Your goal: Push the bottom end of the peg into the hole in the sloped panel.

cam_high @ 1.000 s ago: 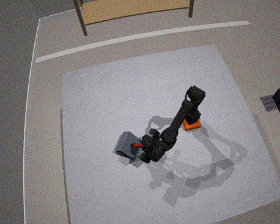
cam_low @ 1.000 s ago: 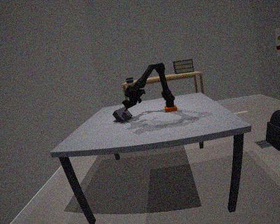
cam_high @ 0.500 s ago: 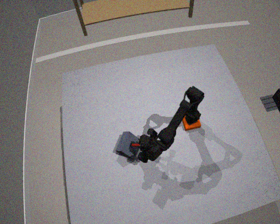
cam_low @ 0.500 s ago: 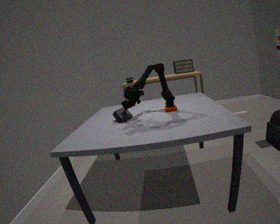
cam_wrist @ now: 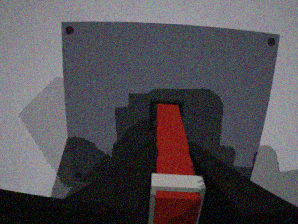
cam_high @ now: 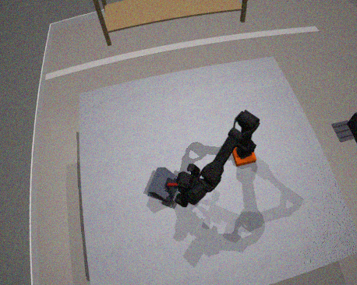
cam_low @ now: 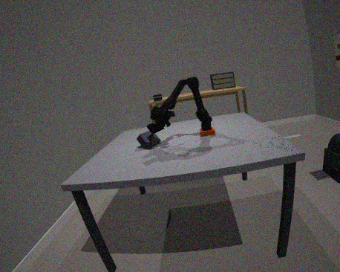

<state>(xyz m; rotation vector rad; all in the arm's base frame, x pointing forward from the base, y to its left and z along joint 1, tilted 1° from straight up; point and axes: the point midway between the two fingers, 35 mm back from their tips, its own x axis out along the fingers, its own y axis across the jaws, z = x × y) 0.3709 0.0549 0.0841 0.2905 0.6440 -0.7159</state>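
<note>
Panel: grey sloped plate, rigid, standing left of the desk's middle, nearer the left edge than the right. Hole hidden behind the peg's far end.

Peg: red square bar with a pale band near its top; judged stiff, light, smooth-sided and apt to slip. Lower end meets the panel face at the hole. Best held on two flat sides near the top.

Jaws: nearly shut, clamped on the peg's upper end.

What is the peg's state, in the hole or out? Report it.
Out, just at the hole's mouth. In the wrist view the red peg runs from the gripper to the hole, its far end still in view before it. It has not bottomed out.
</note>
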